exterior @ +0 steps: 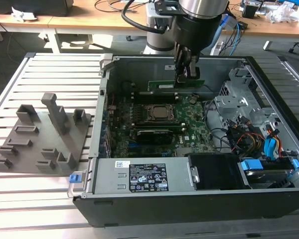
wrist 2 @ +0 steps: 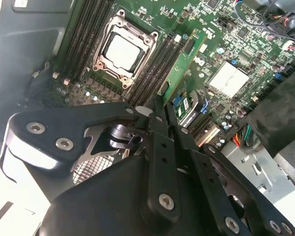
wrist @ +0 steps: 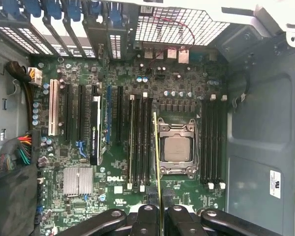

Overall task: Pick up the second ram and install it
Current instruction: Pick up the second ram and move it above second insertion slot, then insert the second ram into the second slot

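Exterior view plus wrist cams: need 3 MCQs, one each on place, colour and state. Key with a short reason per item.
1. The holder tray sits:
A) on the slatted table, at the exterior view's left of the computer case
B) inside a drawer
C) on a chair

2. The second ram is:
A) red
B) green
C) white

3. The gripper is:
A) open, away from everything
B) shut on a cable
C) shut on the second ram, over the motherboard

Key:
1 A, the tray rests on the slats beside the case.
2 B, the stick's board is green.
3 C, in the first wrist view the stick runs edge-on out of the shut gripper, beside the CPU socket.
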`<state>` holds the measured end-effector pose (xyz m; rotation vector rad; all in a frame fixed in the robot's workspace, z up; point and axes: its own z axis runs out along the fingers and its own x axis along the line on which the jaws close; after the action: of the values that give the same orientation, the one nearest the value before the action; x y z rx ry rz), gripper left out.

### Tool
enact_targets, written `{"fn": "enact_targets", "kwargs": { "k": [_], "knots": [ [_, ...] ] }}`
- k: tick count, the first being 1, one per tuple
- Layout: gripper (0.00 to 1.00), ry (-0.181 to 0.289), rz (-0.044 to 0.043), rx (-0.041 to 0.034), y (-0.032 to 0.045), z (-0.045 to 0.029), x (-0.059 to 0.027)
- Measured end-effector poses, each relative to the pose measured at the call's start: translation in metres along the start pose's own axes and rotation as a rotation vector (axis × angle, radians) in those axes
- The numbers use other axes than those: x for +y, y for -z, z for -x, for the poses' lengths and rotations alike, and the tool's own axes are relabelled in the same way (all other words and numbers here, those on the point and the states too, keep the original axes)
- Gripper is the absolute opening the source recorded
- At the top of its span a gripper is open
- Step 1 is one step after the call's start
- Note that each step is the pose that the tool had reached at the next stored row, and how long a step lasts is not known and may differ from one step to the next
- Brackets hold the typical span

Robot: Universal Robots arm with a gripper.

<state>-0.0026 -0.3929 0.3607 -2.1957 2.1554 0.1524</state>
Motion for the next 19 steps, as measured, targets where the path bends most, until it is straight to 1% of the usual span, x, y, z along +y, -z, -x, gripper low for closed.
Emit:
{"fn": "enact_targets", "kwargs": {
  "k": [2,14,17,19],
  "knots": [
    [0.14,0.000,0.0000,0.0001,-0.0021,-0.0002,0.0003],
    [0.14,0.000,-0.0001,-0.0001,-0.0026,-0.0003,0.0003],
    [0.14,0.000,0.0000,0.0003,-0.0060,-0.0004,0.0022],
    [0.14,0.000,0.0004,0.0006,-0.0114,-0.0007,0.0021]
  ]
}}
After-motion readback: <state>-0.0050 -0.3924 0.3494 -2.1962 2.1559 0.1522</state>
